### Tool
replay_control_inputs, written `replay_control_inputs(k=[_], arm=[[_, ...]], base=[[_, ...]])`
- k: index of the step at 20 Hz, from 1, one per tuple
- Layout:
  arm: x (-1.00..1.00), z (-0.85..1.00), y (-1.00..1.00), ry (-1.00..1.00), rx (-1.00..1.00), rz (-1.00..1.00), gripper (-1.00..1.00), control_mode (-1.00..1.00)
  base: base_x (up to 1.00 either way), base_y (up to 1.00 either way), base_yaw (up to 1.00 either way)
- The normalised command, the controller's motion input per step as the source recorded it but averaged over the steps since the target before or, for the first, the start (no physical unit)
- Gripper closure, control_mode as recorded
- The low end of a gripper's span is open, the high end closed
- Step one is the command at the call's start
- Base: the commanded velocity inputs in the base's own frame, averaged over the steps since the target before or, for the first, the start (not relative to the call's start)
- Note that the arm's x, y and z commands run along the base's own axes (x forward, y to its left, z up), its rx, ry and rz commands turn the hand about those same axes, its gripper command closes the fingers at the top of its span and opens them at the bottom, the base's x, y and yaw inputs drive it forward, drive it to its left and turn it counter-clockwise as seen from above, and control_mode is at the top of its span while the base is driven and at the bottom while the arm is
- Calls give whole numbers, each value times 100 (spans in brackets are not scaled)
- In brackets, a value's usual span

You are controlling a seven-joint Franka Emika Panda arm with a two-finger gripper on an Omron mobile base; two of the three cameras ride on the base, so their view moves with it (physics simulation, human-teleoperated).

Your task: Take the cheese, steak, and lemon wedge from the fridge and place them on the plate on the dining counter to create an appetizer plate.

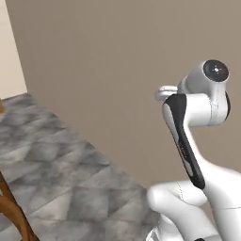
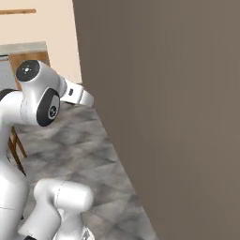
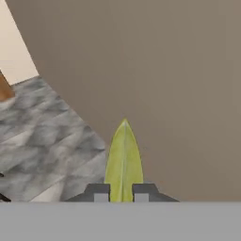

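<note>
Hand view: we see the fingers (image 3: 122, 192) clamped on the yellow-green lemon wedge (image 3: 123, 160), its long axis pointing straight away from the hand, tip toward a brown wall (image 3: 179, 80).

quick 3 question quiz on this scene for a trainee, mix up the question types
1. True or false: the gripper is shut on the thin yellow-green lemon wedge.
2. Multiple choice: the floor is A) grey marbled tile, B) wooden planks, C) red carpet.
3. Fill in: in the hand view the wedge's pointed tip aims toward a large plain ____ wall.

Key
1. True: the two dark finger tips sit on either side of the wedge's base.
2. A.
3. Grey-brown.
</note>
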Motion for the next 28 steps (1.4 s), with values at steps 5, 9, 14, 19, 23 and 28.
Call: replay_control_inputs(k=[5, 9, 14, 19, 23, 28], arm=[[0, 0, 0, 0, 0, 0, 100, 100], [0, 0, 0, 0, 0, 0, 100, 100], [0, 0, 0, 0, 0, 0, 100, 100], [0, 0, 0, 0, 0, 0, 100, 100], [0, 0, 0, 0, 0, 0, 100, 100], [0, 0, 0, 0, 0, 0, 100, 100]], base=[[99, -17, 68], [100, -11, 75], [98, -14, 78], [93, -17, 82], [83, -13, 83], [79, -1, 82]])
